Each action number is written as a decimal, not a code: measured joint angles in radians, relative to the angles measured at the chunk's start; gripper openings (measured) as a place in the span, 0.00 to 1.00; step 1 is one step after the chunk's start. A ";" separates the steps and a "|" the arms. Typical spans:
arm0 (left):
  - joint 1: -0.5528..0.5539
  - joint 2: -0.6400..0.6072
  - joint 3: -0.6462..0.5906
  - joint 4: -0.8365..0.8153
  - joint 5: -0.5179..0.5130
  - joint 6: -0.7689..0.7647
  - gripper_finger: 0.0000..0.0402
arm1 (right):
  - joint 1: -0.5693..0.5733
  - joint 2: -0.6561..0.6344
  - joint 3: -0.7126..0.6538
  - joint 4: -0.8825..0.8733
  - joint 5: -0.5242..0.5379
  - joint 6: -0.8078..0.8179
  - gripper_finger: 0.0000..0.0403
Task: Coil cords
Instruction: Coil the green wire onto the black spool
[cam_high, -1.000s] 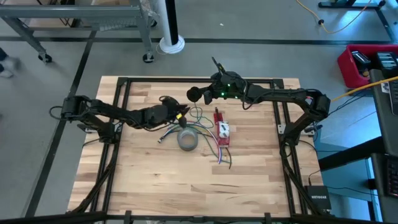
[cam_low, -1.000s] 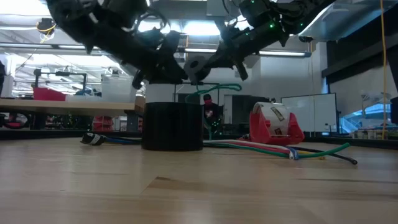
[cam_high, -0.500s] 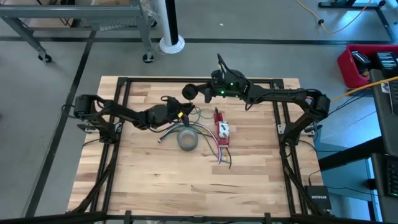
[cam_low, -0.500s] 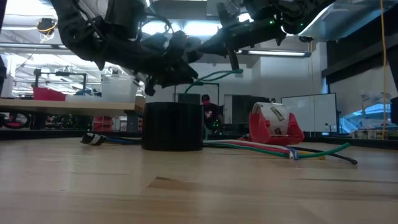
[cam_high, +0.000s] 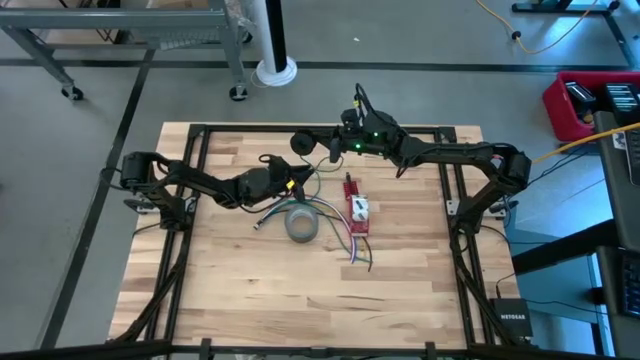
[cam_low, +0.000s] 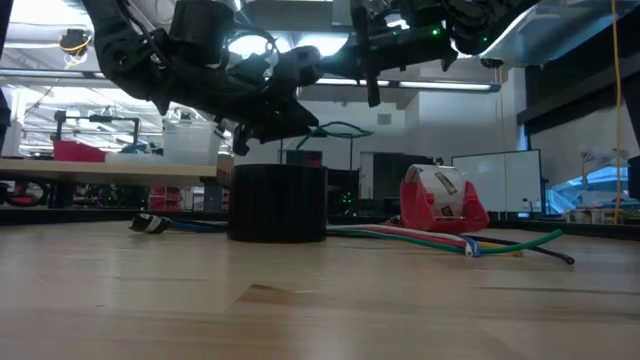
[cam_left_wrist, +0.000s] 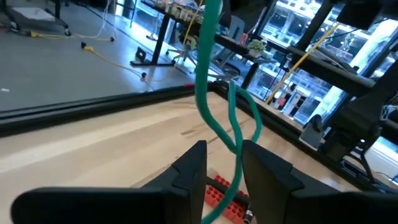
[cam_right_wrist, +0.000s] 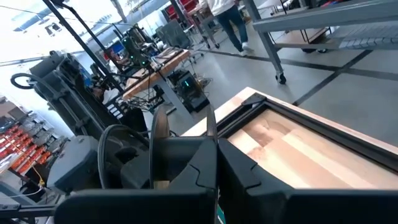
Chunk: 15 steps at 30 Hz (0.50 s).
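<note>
Item: green cord (cam_left_wrist: 208, 74), thin, partly raised off the bench (cam_high: 250, 280), rising in a loose loop above and just behind the grey tape roll (cam_high: 302, 226); its lower run trails down toward the bundle of other cords (cam_high: 340, 228) lying just right of the roll. Holder one: left gripper (cam_high: 291, 186), just up-left of the roll, fingers (cam_left_wrist: 189, 171) part-way apart with the green cord passing through the gap between them; whether they pinch it or merely guide it cannot be told. Judged purpose: a fixed lower point around which the loop can be formed. Holder two: right gripper (cam_high: 312, 148), farther behind the roll and raised, fingers (cam_right_wrist: 186, 163) pressed together; from the low view the cord's upper end (cam_low: 335, 128) appears to run up to it, so it likely clamps that end, though the contact itself is hidden. Judged purpose: lifting the free length clear of the bench so that it can be swung round into a ring. Adjacent stock: a red tape dispenser (cam_high: 357, 209) with a white roll, just right of the grey roll; a dark plug end (cam_low: 148, 223) on the bench to the roll's left. Markings: a small box on the bench's edge, well to the roll's lower right, reads NETGEAR (cam_high: 511, 317); no other lettering legible.
</note>
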 joint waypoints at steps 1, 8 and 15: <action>0.001 0.000 0.000 0.006 -0.007 0.001 0.23 | 0.000 0.000 0.000 -0.004 0.000 0.002 0.01; 0.002 0.000 0.000 0.024 -0.012 0.013 0.23 | 0.000 0.000 0.000 0.007 0.000 0.004 0.01; 0.006 -0.001 0.001 0.045 -0.029 0.027 0.23 | 0.007 0.000 0.000 0.021 -0.038 0.005 0.01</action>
